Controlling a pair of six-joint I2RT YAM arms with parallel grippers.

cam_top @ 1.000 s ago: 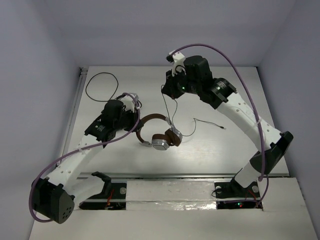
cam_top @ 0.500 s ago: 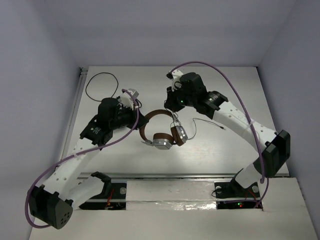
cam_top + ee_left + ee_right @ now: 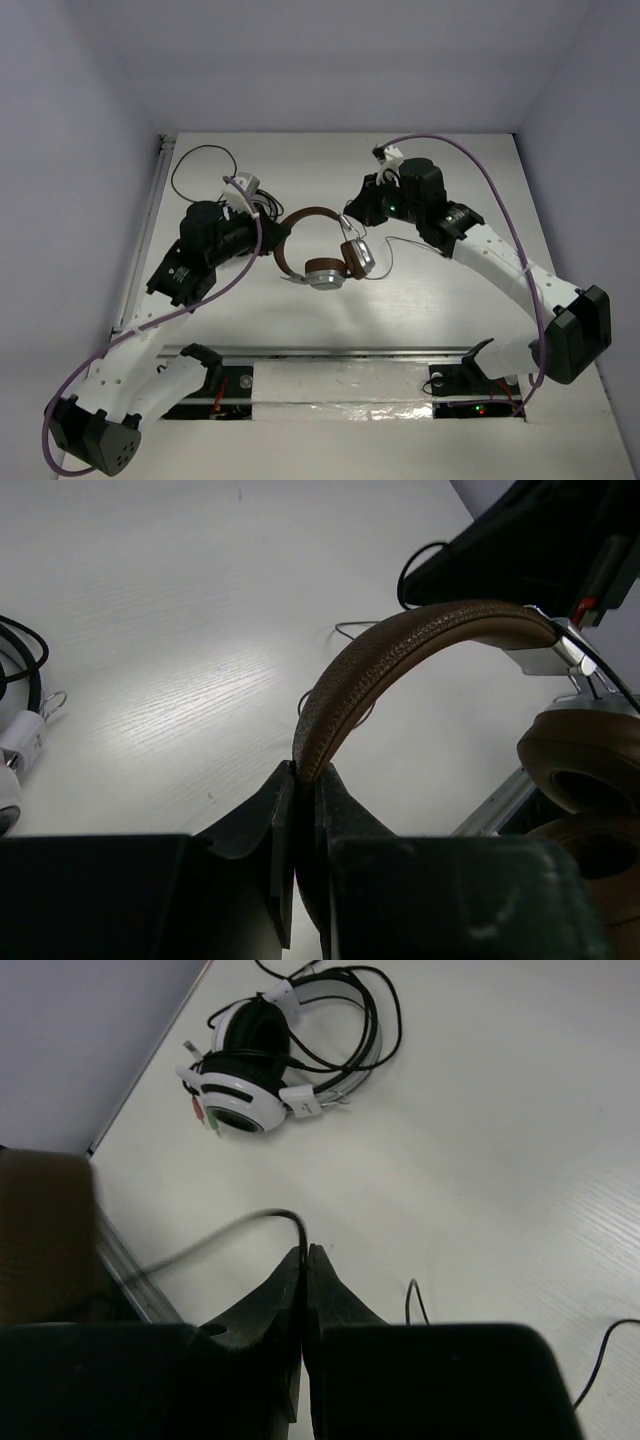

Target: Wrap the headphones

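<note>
The headphones [image 3: 322, 262] have a brown headband [image 3: 305, 215], brown pads and silver cups [image 3: 322, 272], and are held up over the table's middle. My left gripper [image 3: 274, 244] is shut on the headband's left side; the left wrist view shows the jaws [image 3: 305, 772] pinching the brown band [image 3: 400, 650], with an ear pad [image 3: 585, 760] at the right. My right gripper [image 3: 352, 213] is just right of the band's top. It is shut on the thin dark cable [image 3: 225, 1235], which arcs out left from the fingertips [image 3: 305, 1252]. A stretch of cable [image 3: 388, 255] curves beside the right cup.
A second headset, white and black with its own coiled black wire [image 3: 255, 1060], lies at the back left, also showing by my left arm [image 3: 248, 188]. A loose black wire loop [image 3: 200, 170] lies behind it. A metal rail [image 3: 360, 350] runs along the near edge.
The right gripper has come down and moved right with the cable, and now sits by the headband. The left gripper has risen, and the headphones have shifted slightly away from the bases.
</note>
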